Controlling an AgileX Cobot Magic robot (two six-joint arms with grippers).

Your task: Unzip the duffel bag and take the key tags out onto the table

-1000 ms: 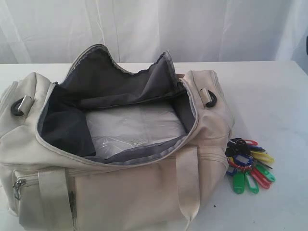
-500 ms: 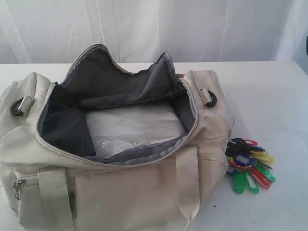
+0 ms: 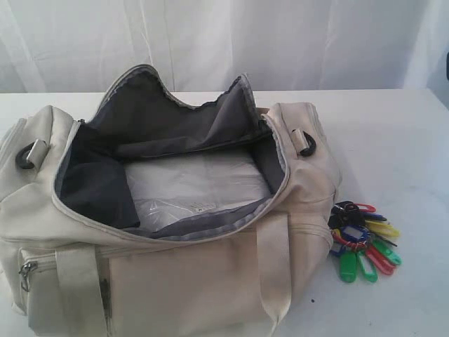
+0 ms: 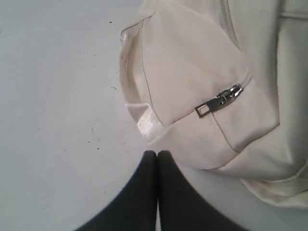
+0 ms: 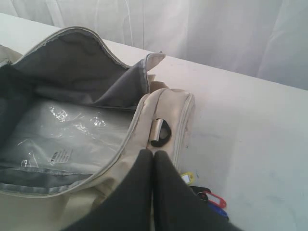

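The cream duffel bag (image 3: 168,281) lies on the white table (image 3: 393,140) with its top zipper undone and its dark grey lining (image 3: 161,119) showing. The key tags (image 3: 363,241), a bunch in red, green, yellow and blue, rest on the table just right of the bag. Only a dark sliver of my right gripper appears in the exterior view. My left gripper (image 4: 157,153) is shut and empty, hovering by the bag's end pocket and its metal zipper pull (image 4: 219,99). My right gripper (image 5: 153,153) is shut and empty off to the right of the bag, pointing toward its right end, with the key tags (image 5: 207,196) partly hidden behind it.
A clear plastic-wrapped packet (image 3: 193,186) with a small label lies flat inside the bag. A white curtain (image 3: 224,35) hangs behind the table. A webbing strap (image 3: 275,267) hangs down the bag's front.
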